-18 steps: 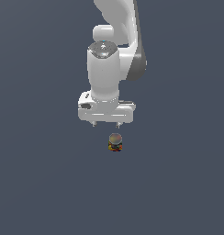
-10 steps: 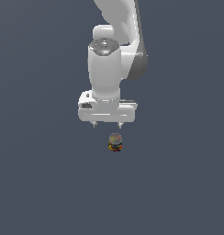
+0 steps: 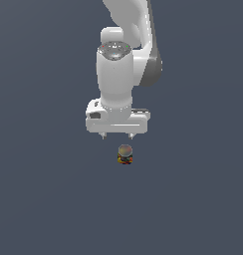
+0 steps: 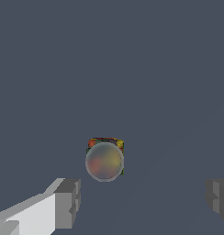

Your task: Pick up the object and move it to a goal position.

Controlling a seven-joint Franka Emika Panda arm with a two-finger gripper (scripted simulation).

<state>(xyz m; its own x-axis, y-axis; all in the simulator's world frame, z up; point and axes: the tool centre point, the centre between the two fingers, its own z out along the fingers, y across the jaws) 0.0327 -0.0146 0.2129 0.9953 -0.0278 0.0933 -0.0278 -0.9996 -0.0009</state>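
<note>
- Exterior view: 1 white arm reaches down from the upper edge of the frame, its wrist section vertical and ending in a wide white hand block
- The gripper points straight down; only the 2 short finger tips show under the block, set apart from each other with open space between them
- The jar stands upright on the plain dark grey floor, below the gripper and slightly toward the exterior view's right of its centre line
- A clear gap separates the finger tips from the jar's lid; nothing touches the jar
- The jar is a small cylinder, far narrower than the white hand block, with a rounded grey-tan lid and a speckled body in red, yellow, orange and dark patches
- Wrist view: the jar is seen almost from above, so the round lid fills most of its outline and only a thin band of speckled body shows along 1 side
- The lid looks translucent, with blurred red and yellow tints showing in its grey surface
- Both fingers appear as grey pads at the 2 lower corners of the wrist view, the gripper spread wide and holding nothing
- The jar lies ahead of the line joining the pads, not between them, and nearer to the white-backed pad than to the other
- The floor is a uniform dark grey with no markings
</note>
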